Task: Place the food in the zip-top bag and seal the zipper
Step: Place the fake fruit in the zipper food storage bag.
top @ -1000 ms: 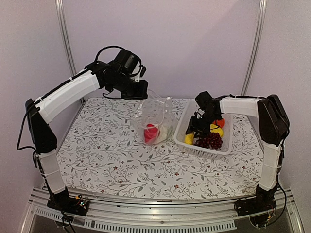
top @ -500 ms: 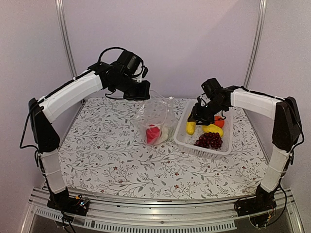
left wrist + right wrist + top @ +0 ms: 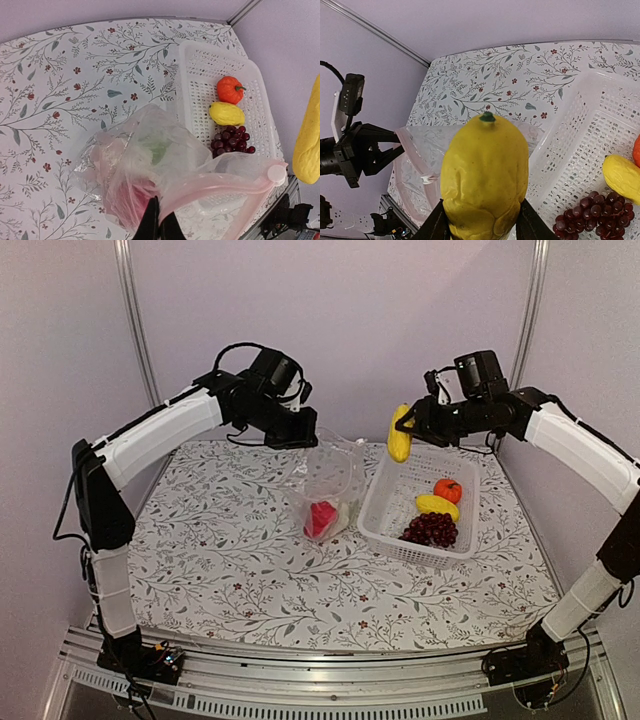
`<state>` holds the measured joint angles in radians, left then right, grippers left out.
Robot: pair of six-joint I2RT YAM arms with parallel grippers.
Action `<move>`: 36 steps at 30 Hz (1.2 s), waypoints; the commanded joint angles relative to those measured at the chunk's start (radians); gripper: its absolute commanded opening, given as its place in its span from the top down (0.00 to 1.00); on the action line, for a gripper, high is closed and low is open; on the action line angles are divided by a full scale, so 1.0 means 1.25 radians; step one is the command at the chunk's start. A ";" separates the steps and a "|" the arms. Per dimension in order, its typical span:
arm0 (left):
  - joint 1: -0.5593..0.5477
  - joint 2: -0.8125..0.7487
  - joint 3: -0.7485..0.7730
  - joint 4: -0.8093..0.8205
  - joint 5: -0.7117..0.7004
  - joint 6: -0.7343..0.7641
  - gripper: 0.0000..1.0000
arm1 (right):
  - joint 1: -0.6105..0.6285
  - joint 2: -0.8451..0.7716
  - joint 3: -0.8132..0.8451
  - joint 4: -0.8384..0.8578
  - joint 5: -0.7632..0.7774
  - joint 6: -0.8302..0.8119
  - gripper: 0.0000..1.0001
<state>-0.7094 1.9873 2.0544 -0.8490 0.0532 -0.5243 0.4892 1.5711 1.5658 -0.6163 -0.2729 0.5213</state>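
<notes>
The long yellow piece (image 3: pixel 399 435) is clamped in my right gripper (image 3: pixel 405 427). The jaws stand part-way apart, pressed on its two sides, with its green stem tip pointing away from my wrist. It hangs in the air above the far left corner of the white basket (image 3: pixel 375 530), just right of the zip-top bag (image 3: pixel 328 475) and touching neither. The bag stands on the table (image 3: pixel 220 560) left of the basket. It is crinkled and held up by its top, where my left gripper (image 3: pixel 300 435) is pinched fully closed on the mouth edge. From the left wrist, the pink zipper (image 3: pixel 215 187) runs away from my fingertips toward the right and ends at a small white slider (image 3: pixel 276 173). The mouth beneath the strip looks open, though I cannot tell how wide. The red pepper (image 3: pixel 321 517) lies at the bottom of the bag, with something pale beside it that I cannot make out through the plastic. In the basket the small orange fruit (image 3: pixel 447 490) sits at the far side, a second yellow piece (image 3: pixel 437 505) lies just nearer, and the dark grape bunch (image 3: pixel 431 529) is nearest, against the near wall.
</notes>
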 commanded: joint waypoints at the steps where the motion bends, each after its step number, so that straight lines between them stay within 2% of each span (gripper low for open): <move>1: 0.011 0.007 0.008 0.029 0.037 -0.009 1.00 | 0.017 -0.030 0.039 0.055 -0.029 -0.034 0.66; 4: 0.011 0.006 0.000 0.045 0.053 -0.009 1.00 | 0.046 -0.030 0.055 0.077 -0.036 -0.065 0.72; 7: 0.012 0.008 0.001 0.050 0.064 -0.015 1.00 | 0.069 -0.022 0.068 0.097 -0.058 -0.095 0.82; 10: 0.011 0.010 0.000 0.051 0.074 -0.020 1.00 | 0.083 -0.009 0.070 0.130 -0.112 -0.115 1.00; 16: 0.014 0.004 -0.007 0.052 0.084 -0.029 1.00 | 0.127 0.015 0.075 0.178 -0.136 -0.147 1.00; 30: 0.050 -0.006 -0.015 0.082 0.197 -0.074 1.00 | 0.188 0.040 0.036 0.273 -0.063 -0.313 0.99; 36: 0.066 -0.003 -0.022 0.086 0.216 -0.082 1.00 | 0.201 0.082 0.048 0.286 -0.023 -0.334 1.00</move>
<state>-0.6479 1.9900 2.0445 -0.7677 0.2813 -0.6109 0.7288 1.6272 1.6276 -0.2901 -0.3569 0.1463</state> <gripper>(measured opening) 0.006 0.370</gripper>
